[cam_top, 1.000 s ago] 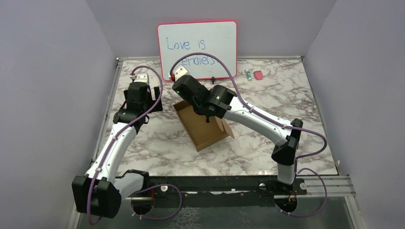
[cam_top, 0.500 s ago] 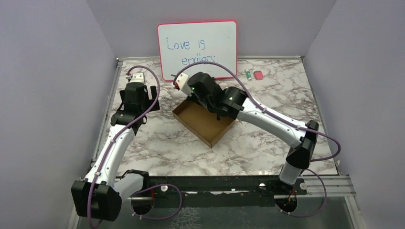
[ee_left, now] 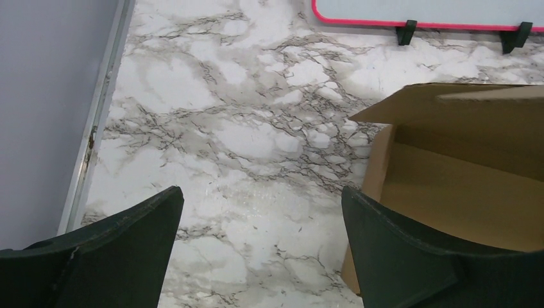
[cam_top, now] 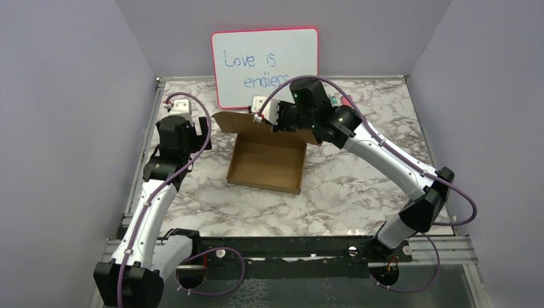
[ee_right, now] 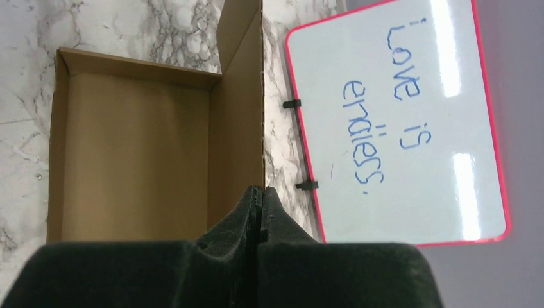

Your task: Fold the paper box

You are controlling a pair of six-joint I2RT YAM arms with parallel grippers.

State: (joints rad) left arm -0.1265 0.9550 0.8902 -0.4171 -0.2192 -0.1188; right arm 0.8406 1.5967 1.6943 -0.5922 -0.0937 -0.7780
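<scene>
The table point(cam_top: 359, 205) has a white marble pattern with grey veins and a metal rail point(ee_left: 96, 128) along its left edge. The paper box point(cam_top: 266, 163), plain brown and open-topped, rests mid-table toward the far edge, its rear flap raised. A pink-framed whiteboard point(cam_top: 265, 64) stands on black feet point(ee_left: 405, 32) at the far edge, just behind the box.

White arms point(cam_top: 151, 205), black joints point(cam_top: 420, 212), purple cables point(cam_top: 242, 266), black jaws

Marble-pattern table point(cam_top: 212, 199); plain lilac walls point(cam_top: 64, 96) on three sides; pink-framed whiteboard point(cam_top: 265, 64) propped against back wall.
</scene>
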